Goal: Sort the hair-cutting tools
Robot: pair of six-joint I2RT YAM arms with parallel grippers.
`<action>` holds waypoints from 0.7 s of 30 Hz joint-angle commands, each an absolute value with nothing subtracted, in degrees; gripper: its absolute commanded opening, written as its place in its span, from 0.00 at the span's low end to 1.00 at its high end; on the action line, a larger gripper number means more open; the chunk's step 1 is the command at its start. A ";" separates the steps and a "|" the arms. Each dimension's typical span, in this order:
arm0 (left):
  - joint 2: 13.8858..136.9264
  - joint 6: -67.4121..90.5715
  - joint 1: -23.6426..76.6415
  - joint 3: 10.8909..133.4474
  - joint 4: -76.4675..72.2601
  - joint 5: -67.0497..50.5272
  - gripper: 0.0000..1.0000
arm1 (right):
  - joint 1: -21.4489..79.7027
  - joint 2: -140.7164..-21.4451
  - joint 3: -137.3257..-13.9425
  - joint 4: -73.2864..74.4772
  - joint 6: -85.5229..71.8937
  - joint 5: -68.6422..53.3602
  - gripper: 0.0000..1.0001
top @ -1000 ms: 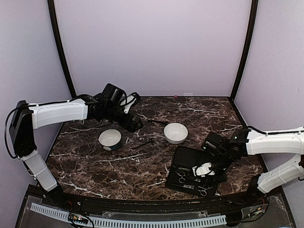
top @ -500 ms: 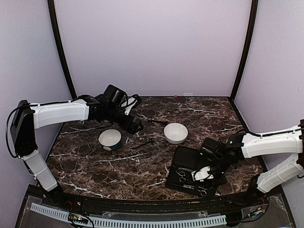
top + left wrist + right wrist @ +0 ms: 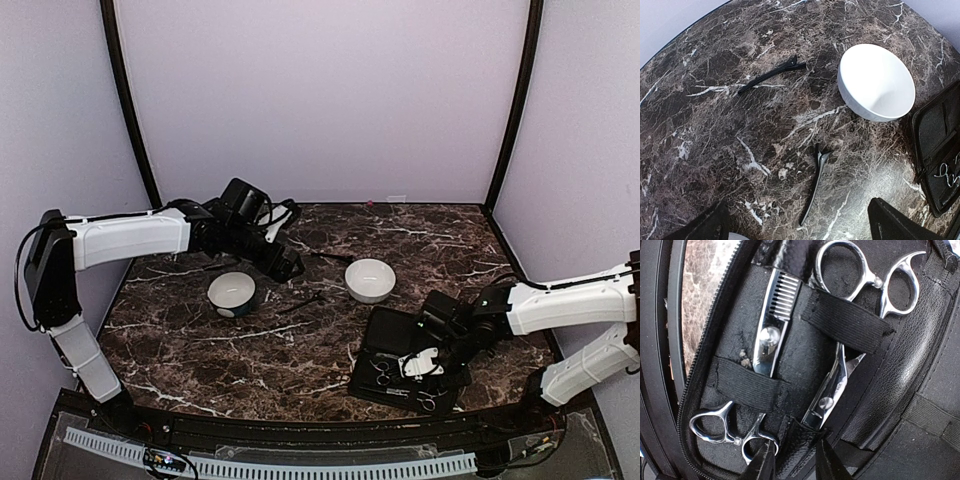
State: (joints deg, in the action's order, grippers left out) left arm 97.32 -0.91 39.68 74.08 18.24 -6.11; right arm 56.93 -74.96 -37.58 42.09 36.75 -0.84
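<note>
**Right gripper over scissors in open case**

Right gripper (image 3: pixel 795 466) has its fingers a little apart, at the pocket holding the tip of the plain scissors (image 3: pixel 827 401). Thinning shears (image 3: pixel 768 335) are strapped beside them in the black case (image 3: pixel 920 365). Left gripper (image 3: pixel 797 230) is spread wide above the marble table (image 3: pixel 715 140). Near clip (image 3: pixel 815 186) and far clip (image 3: pixel 771 74) lie loose by a white bowl (image 3: pixel 876 82).
</note>
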 commanded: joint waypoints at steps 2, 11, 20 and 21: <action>98.03 -1.76 40.25 75.60 20.11 -6.94 0.99 | 56.69 -75.67 -37.14 33.84 35.43 3.00 0.28; 98.38 -2.19 40.95 76.07 20.50 -5.44 0.99 | 56.67 -77.48 -39.10 32.88 34.96 2.52 0.28; 97.34 -2.14 41.14 75.90 20.24 -4.67 0.99 | 56.62 -73.84 -38.59 38.05 36.84 2.74 0.32; 97.26 -2.05 41.19 75.94 20.17 -4.80 0.99 | 56.54 -72.63 -38.00 38.81 37.29 3.02 0.33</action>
State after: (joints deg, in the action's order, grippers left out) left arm 98.98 -1.41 40.80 74.13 19.57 -5.02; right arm 56.93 -75.85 -38.65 42.26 36.12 -0.78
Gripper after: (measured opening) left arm 0.989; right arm 0.319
